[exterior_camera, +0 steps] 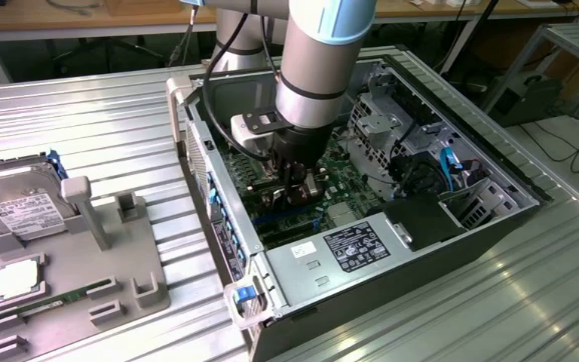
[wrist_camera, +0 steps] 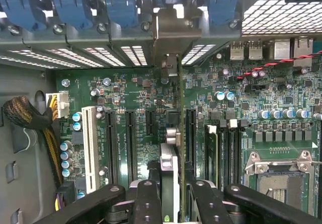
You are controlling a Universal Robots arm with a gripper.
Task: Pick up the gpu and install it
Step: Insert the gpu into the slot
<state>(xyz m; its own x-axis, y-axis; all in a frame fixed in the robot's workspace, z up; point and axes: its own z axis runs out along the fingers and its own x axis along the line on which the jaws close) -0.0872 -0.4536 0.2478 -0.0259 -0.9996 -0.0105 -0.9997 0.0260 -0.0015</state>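
Observation:
My gripper [exterior_camera: 295, 194] is reaching down inside the open computer case [exterior_camera: 491, 162], low over the green motherboard [wrist_camera: 131, 90]. It is shut on the gpu [wrist_camera: 169, 163], a thin card I see edge-on between the black fingers [wrist_camera: 147, 201] of the gripper [wrist_camera: 171, 196]. The card runs along the black expansion slots [wrist_camera: 191, 133] toward the rear wall of the case. Its metal end bracket [wrist_camera: 173, 30] stands at the row of rear slot openings. Whether the card's lower edge sits in a slot is hidden.
A white slot [wrist_camera: 90, 148] and a braided cable bundle [wrist_camera: 30, 118] lie to one side of the card, the CPU socket [wrist_camera: 279, 176] to the other. The power supply [exterior_camera: 355, 245] fills the case's near end. On the exterior view's left, a grey fixture [exterior_camera: 118, 260] holds a hard drive [exterior_camera: 23, 207] and a memory stick [exterior_camera: 43, 303].

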